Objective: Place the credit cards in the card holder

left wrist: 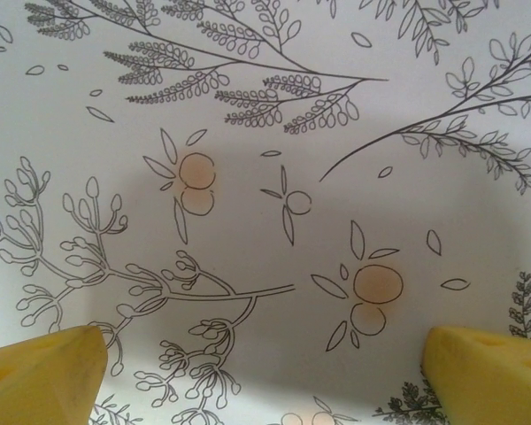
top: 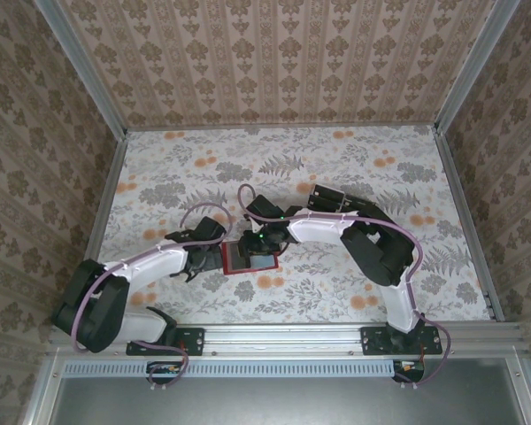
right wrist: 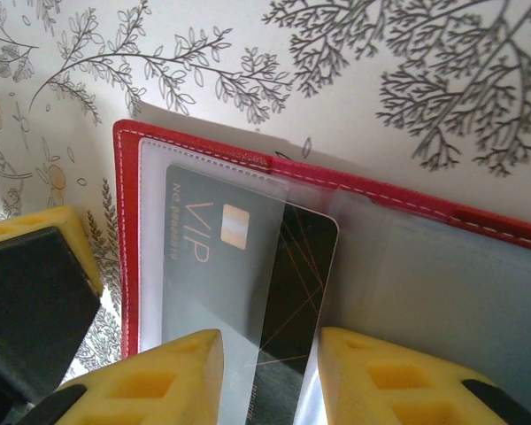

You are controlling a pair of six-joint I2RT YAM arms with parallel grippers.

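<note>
At desk (top: 354, 159) centre: wallet (top: 231, 258), lying open. Black VIP card (right wrist: 248, 257) sat partly under its clear sleeve. Fingers of right tool (right wrist: 270, 359) stood apart over card's near end; grip could not be told. At wallet's 9 o'clock, left tool (left wrist: 264, 354) gaped wide, empty.

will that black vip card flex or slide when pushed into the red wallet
Probably stiff: the card lies flat with straight edges. Likely slick: its glossy face sits half under the clear sleeve. Thin, so a nudge may skew it.
</note>
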